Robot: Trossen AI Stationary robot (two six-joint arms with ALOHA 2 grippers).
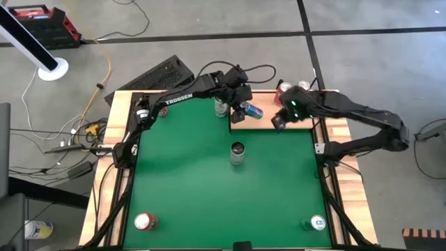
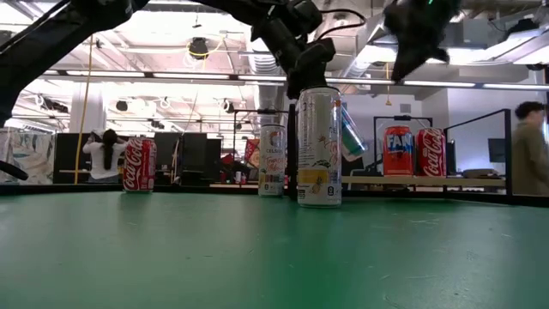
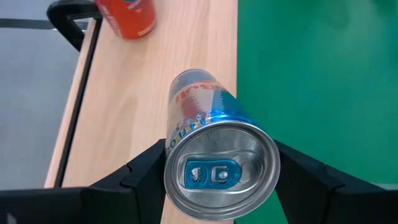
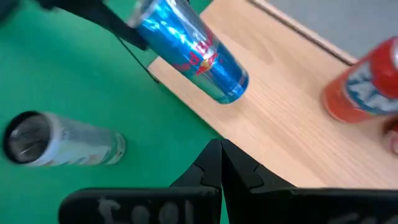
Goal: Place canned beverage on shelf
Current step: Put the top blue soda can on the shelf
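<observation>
A blue and silver canned beverage [image 3: 214, 155] hangs tilted in my left gripper [image 1: 244, 108], over the near left edge of the shelf [image 1: 268, 118]. The shelf is a pale wood panel at the table's far right. The can's top with its tab faces the left wrist camera, and its bottom end [image 4: 231, 87] points down at the wood. My right gripper [image 4: 221, 163] is shut and holds nothing. It hovers over the shelf's near edge, just to the right of the can. My left gripper pinches the can's side wall near its top rim [image 3: 171, 155] between its two fingers [image 3: 143, 174], one on each side. The fingers come slanting down from the table's left and lie along the can. The can is tilted, bottom end lowest, clear of the shelf.
An orange can [image 1: 284, 89] and a red can [image 1: 304, 86] stand at the shelf's far edge. A tall pale can [image 1: 237, 153] stands mid-table, and another [image 1: 221, 106] stands beside my left arm. A red can [image 1: 144, 222] and a green one [image 1: 317, 223] stand at the near corners.
</observation>
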